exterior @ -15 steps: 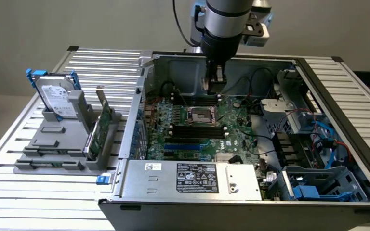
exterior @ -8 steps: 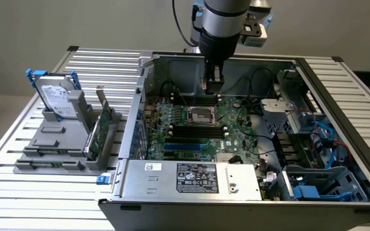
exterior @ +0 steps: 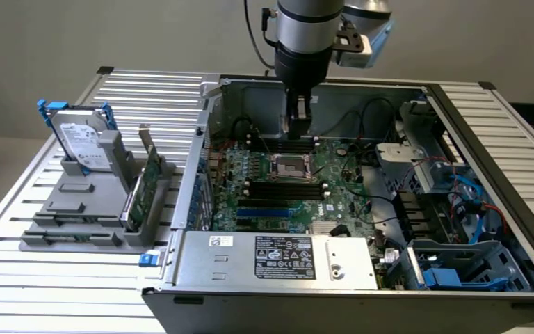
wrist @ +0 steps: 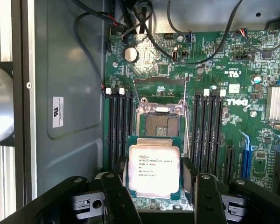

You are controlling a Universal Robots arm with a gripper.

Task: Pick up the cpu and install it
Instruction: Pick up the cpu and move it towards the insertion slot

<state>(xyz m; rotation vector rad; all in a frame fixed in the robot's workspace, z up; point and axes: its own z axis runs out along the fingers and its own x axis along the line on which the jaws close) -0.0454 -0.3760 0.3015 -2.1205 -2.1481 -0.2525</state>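
Observation:
The cpu (wrist: pixel 154 170), a flat square chip with a silver printed top and a thin green rim, sits between my two black fingers (wrist: pixel 119 186), which press on its opposite sides. My gripper (wrist: pixel 155 164) is shut on it and holds it level above the green motherboard (wrist: pixel 233 70). Just beyond the chip lies the socket (wrist: pixel 161 125), a metal frame with a dark centre and its lid raised. In the exterior view my gripper (exterior: pixel 297 131) hangs inside the open computer case, just behind the socket (exterior: pixel 291 167).
Black memory slots (wrist: pixel 120 126) flank the socket on both sides. A finned heat sink (wrist: pixel 276 103) and black cables (wrist: pixel 130 18) lie near it. Outside the case, a hard drive (exterior: pixel 81 142) with a blue bracket stands in a grey holder (exterior: pixel 77 209). A power supply (exterior: pixel 277 257) fills the case's front.

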